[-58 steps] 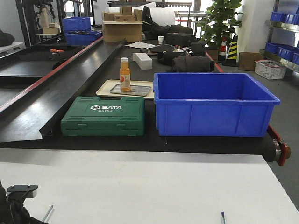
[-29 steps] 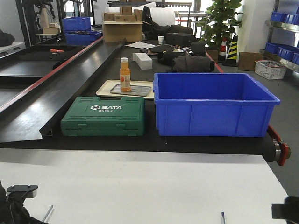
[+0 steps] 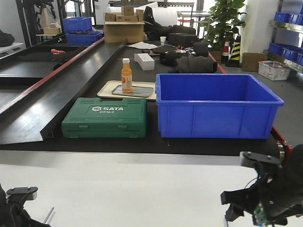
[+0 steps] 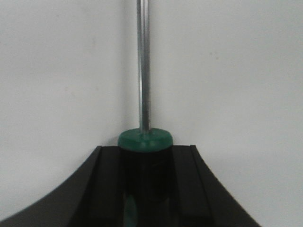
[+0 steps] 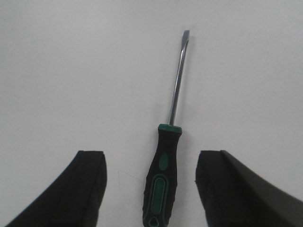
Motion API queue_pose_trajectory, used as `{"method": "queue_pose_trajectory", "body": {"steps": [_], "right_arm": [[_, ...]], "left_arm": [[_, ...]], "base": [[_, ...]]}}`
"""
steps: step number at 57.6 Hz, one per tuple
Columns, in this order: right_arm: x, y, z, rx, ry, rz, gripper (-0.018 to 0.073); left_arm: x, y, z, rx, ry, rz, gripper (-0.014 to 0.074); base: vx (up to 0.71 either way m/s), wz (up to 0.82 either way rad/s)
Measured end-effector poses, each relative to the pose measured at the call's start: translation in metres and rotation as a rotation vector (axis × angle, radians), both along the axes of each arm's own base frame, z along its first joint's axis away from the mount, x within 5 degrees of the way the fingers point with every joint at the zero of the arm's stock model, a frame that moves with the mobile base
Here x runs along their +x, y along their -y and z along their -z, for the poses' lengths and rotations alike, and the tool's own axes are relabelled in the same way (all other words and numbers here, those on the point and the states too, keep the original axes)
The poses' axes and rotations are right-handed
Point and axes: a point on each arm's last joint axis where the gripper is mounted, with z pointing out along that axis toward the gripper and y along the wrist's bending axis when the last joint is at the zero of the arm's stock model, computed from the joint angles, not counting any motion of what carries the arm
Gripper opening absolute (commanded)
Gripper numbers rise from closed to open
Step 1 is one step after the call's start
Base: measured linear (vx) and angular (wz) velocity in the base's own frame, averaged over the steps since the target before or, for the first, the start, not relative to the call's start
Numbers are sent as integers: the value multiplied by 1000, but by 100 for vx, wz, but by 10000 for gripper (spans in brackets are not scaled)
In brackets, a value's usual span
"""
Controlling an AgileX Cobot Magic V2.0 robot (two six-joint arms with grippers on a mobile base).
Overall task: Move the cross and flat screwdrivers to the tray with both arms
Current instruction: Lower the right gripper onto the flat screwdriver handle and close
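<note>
Although nothing grips it, the flat-tipped screwdriver (image 5: 162, 182), with its chunky black handle, green inlays and thin steel shaft, lies on the white tabletop (image 5: 71, 71). Its handle is toward the wrist camera and its blade points away. My right gripper (image 5: 150, 161) is spread wide around it. The two black fingers (image 5: 87, 184) stand on either side of the handle and are apart from it.

The matching screwdriver (image 4: 144, 140) is clamped in my left gripper (image 4: 144, 189). That gripper's jaws are pressed against both sides of the black handle just behind the green collar, and the shaft runs straight out over the white surface. Its tip is out of frame, so I cannot tell its kind. From the front view I see only a short length of that shaft, slanting down at the lower left. I cannot tell whether it touches the table.

At lower right, the right arm shows a small green circuit board (image 3: 259, 215). Beyond the table's far edge, a green plastic tool case (image 3: 104, 124) sits just beside a deep blue plastic bin (image 3: 215, 111) on a black conveyor belt (image 3: 71, 94). Behind the case is a small beige tray (image 3: 106, 90) with an orange bottle (image 3: 126, 75) standing upright on it.
</note>
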Motion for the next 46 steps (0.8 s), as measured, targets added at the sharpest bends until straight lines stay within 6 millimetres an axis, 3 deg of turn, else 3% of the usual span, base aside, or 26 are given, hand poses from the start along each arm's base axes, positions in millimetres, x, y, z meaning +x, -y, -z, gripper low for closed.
{"method": "queue_pose_trajectory", "body": {"steps": [8, 20, 46], "right_arm": [[12, -17, 26, -72, -75, 30, 480], [17, -28, 61, -122, -190, 43, 480], [24, -28, 97, -132, -248, 90, 480]], "left_arm": [[1, 2, -1, -27, 2, -25, -1], [1, 2, 0, -34, 1, -32, -1], [1, 2, 0, -35, 1, -33, -1]], "base": [[0, 0], [0, 0], [0, 0]]}}
